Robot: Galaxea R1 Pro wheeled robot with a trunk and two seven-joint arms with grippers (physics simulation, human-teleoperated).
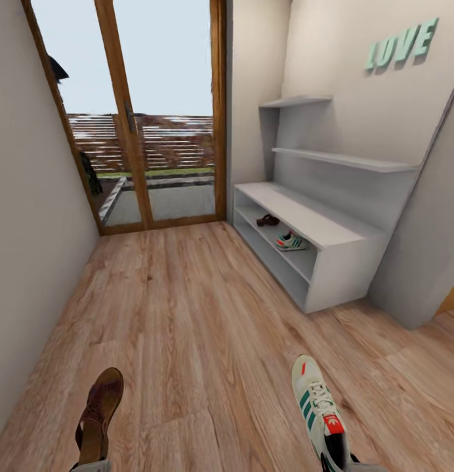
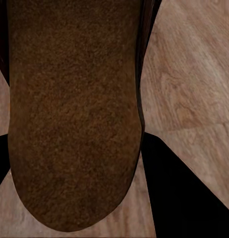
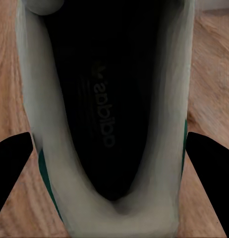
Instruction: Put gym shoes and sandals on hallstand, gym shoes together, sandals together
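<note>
My left gripper (image 1: 89, 467) is shut on a dark brown sandal (image 1: 99, 413), whose mottled footbed (image 2: 75, 114) lies between the black fingers (image 2: 169, 173). My right gripper (image 1: 342, 464) is shut on a white gym shoe (image 1: 315, 406) with teal stripes; its dark insole (image 3: 104, 99) sits between the fingers (image 3: 13, 168). Both are held low over the corridor floor (image 1: 201, 314). Ahead on the right stands the light-grey hallstand (image 1: 332, 229). On its upper open shelf lie the other sandal (image 1: 268, 220) and, beside it, the other gym shoe (image 1: 290, 242).
A wood-framed glass door (image 1: 155, 111) closes the corridor's far end. A plain wall (image 1: 30, 229) runs along the left. Stepped wall shelves (image 1: 345, 159) and teal letters (image 1: 401, 46) hang above the hallstand. Bare planks stretch between me and the rack.
</note>
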